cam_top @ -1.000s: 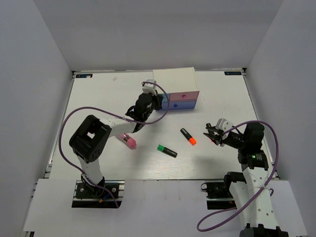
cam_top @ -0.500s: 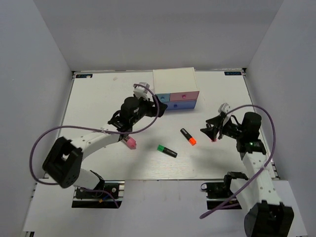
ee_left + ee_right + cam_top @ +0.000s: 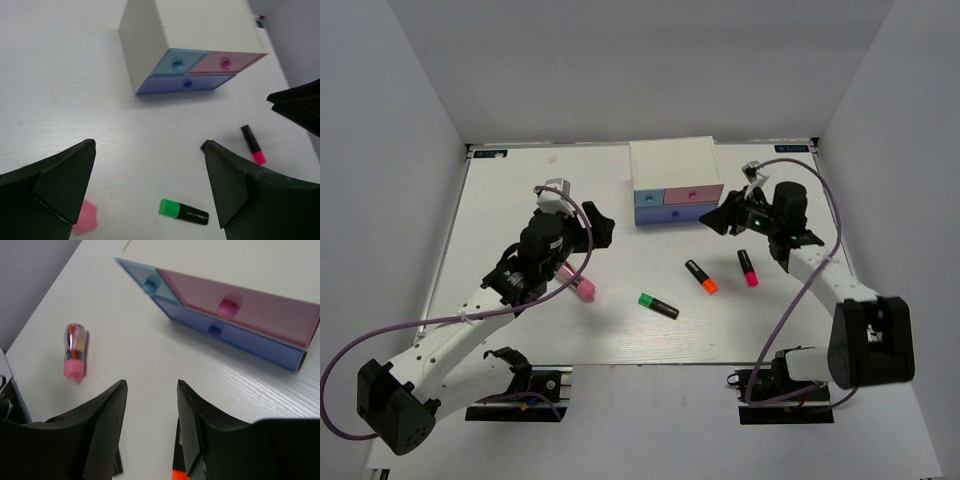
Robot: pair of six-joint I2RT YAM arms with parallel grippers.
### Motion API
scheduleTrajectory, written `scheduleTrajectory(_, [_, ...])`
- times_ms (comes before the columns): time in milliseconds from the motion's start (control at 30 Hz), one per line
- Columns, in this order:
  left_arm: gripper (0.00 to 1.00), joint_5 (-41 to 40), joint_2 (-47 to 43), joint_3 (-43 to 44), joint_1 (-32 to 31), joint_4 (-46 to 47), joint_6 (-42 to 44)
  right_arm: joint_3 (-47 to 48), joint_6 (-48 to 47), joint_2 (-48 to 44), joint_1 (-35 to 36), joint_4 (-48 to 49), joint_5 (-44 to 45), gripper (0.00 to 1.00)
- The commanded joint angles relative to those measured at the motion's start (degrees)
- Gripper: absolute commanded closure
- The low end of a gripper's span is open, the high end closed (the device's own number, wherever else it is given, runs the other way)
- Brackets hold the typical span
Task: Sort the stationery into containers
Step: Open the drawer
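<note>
The left tool stands spread wide with nothing between its fingers; in the left wrist view the green highlighter shows in the gap, on the desk beyond. It points right, toward the white drawer box but well apart from it. Its arm runs slanting from the near left corner, high over the desk. The pink cylinder lies just below the wrist, and in the left wrist view it is half hidden behind the left finger.

The right tool is partly parted and grips nothing. It points left at the right end of the box, near the pink drawer and the periwinkle drawer. I cannot tell if it touches them. Its arm rises along the right side and bends inward.

All three drawers, including the light blue drawer, look shut. The green highlighter, the orange highlighter and the pink-red highlighter lie loose on the desk in front of the box. In the right wrist view the orange highlighter and part of another black marker peek out at the bottom edge.
</note>
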Motion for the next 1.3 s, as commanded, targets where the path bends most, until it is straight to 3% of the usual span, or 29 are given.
scheduleTrajectory(0, [0.0, -8.7, -1.6, -0.4, 0.2, -9.3, -1.5, 5.6, 8.1, 6.0, 3.6, 4.9, 12.2, 0.49])
scheduleTrajectory(200, [0.0, -13.1, -2.2, -1.0, 0.2, -13.6, -2.5, 10.6, 12.4, 14.9, 6.3, 6.2, 21.1, 0.46])
scheduleTrajectory(500, [0.0, -11.8, -2.8, -1.6, 0.2, -12.4, -2.0, 13.4, 15.2, 22.1, 8.1, 9.8, 23.2, 0.44])
scheduleTrajectory(900, [0.0, -11.2, -2.8, -1.6, 0.2, -12.4, -1.5, 8.5, 19.7, 22.7, 8.6, 21.9, 27.9, 0.55])
scheduleTrajectory(1100, [0.0, -11.2, -2.8, -2.1, 0.2, -12.4, -2.0, 8.5, 20.2, 23.4, 9.0, 21.3, 27.8, 0.58])
scheduleTrajectory(1267, [0.0, -11.2, -1.7, -2.1, 0.2, -12.4, -2.0, 7.7, 20.9, 23.5, 9.2, 22.1, 28.2, 0.72])
